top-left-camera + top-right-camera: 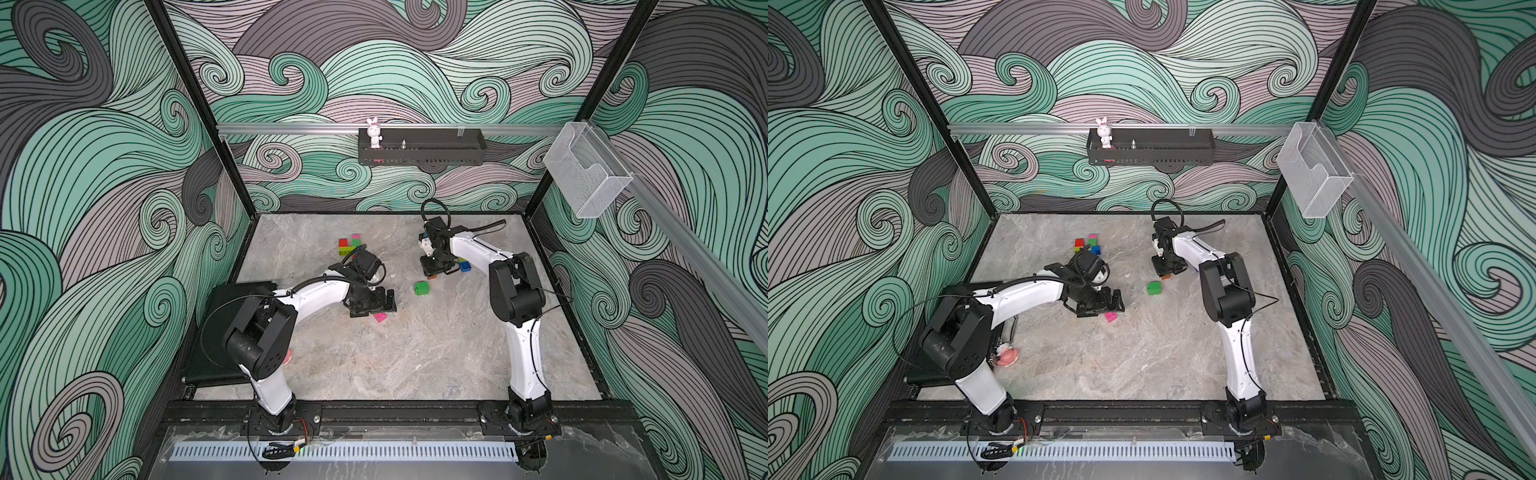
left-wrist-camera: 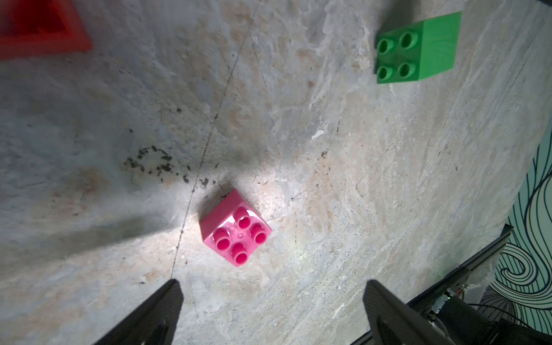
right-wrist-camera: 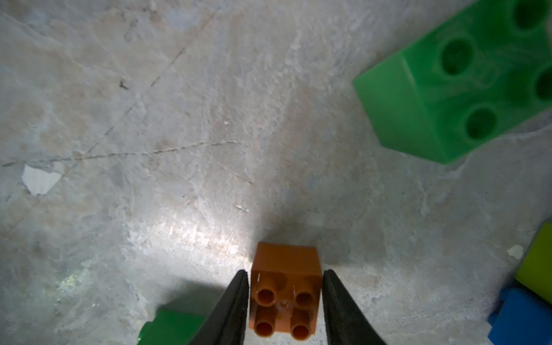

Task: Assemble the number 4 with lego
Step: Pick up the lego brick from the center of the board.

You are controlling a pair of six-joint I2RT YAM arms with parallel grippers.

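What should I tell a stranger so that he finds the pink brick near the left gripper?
On the grey table, find the left gripper near the middle. Just beside it, toward the front, lies the pink brick. It lies alone, studs up; its nearest neighbour is a green brick.

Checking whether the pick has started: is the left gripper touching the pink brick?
Apart. The left wrist view shows bare table between the pink brick and both fingertips of the open left gripper.
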